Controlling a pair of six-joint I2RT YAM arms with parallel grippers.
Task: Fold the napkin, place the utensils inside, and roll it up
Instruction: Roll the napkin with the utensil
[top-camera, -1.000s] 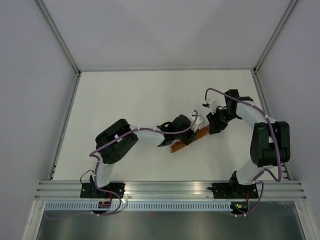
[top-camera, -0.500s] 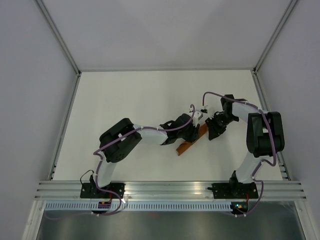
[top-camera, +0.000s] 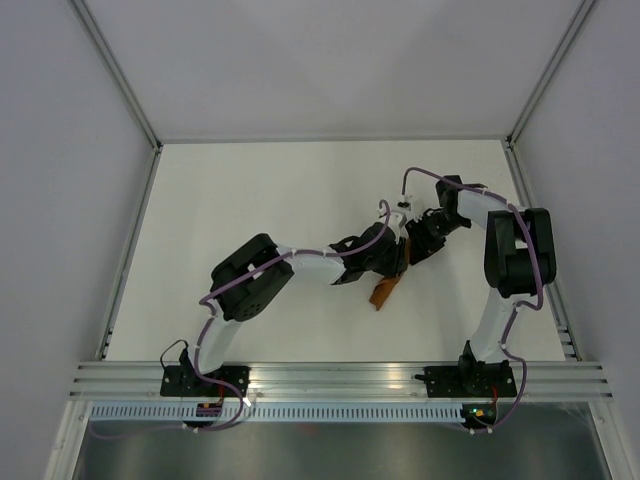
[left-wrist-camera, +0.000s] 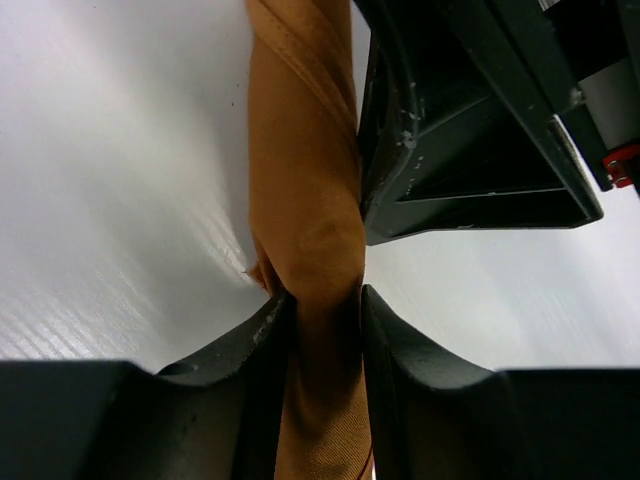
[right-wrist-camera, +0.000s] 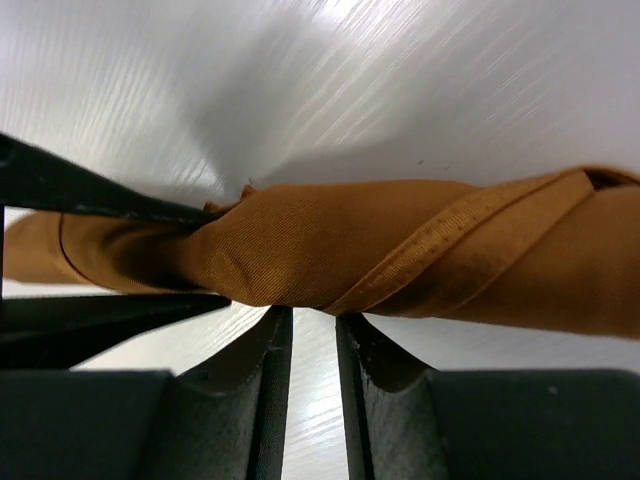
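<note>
Napkin: the napkin (top-camera: 384, 291) is already a tight, twisted orange roll. It lies on the worktop (top-camera: 250, 190) right of the middle, between our two hands, and its near end sticks out from under the left one.
Knife: we cannot see it anywhere. We judge that it is wrapped inside the roll, but no metal shows.
Left hand: the left hand (left-wrist-camera: 322, 318) is closed around the roll, with one of its fingers (left-wrist-camera: 245, 350) pressing the cloth on each side where the twist is narrowest.
Right hand: the right hand (right-wrist-camera: 308, 318) grips nothing. Its fingers (right-wrist-camera: 262, 380) stand a little apart with bare worktop showing in the gap, and their tips are right at the side of the roll.
Step in hand: we judge this to be the end of the roll-up, tightening and settling the bundle. The fold and the loading look done.
How to do it well: we would hold one end firm while the other hand turns or presses, so the twist does not spring back. We would let go only with the roll flat on the worktop and its hem tucked underneath.
Watch for: the hands are very close together, so any move should be small and directed away from the other hand. A fast release could let the thin cloth unwind or the knife slip out of an open end.
</note>
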